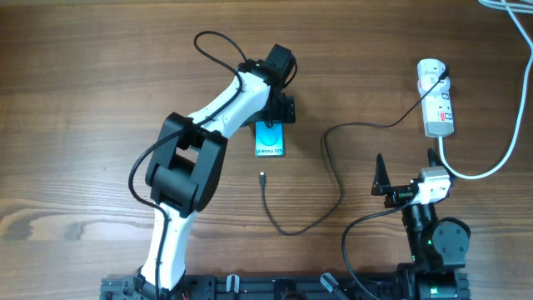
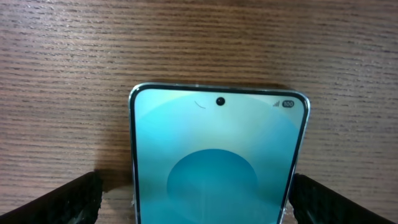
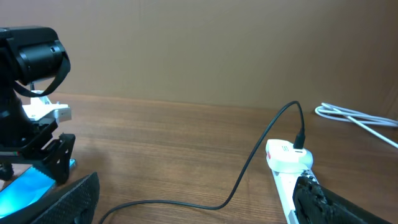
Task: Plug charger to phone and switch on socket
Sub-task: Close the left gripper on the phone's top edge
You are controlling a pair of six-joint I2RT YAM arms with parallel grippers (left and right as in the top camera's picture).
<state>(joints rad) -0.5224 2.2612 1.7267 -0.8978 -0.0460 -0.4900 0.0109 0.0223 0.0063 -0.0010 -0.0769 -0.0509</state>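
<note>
The phone is lying flat on the desk, a slim glassy rectangle with rounded corners and a teal-green screen. I am holding my left gripper spread wide over its far end, one finger on each side of the glass, gripping nothing. My left wrist view is showing what the overhead one is not: the phone close up, its pale metal rim, the camera dot and the small status icons against coarse brown wood grain.

Just nearer my base than the phone, the small metal-tipped end of the charger is resting apart from it. Its thin black cable is looping away to the phone's right and climbing to the socket, a smooth white strip with a rounded end and red marks, well to the right of the phone. A thick white cord is curving off beyond it.

My right gripper is hanging open and empty, also right of the phone, nearer my base than the socket. Its low side view is showing the charger arching down from its black plug standing in the socket.
</note>
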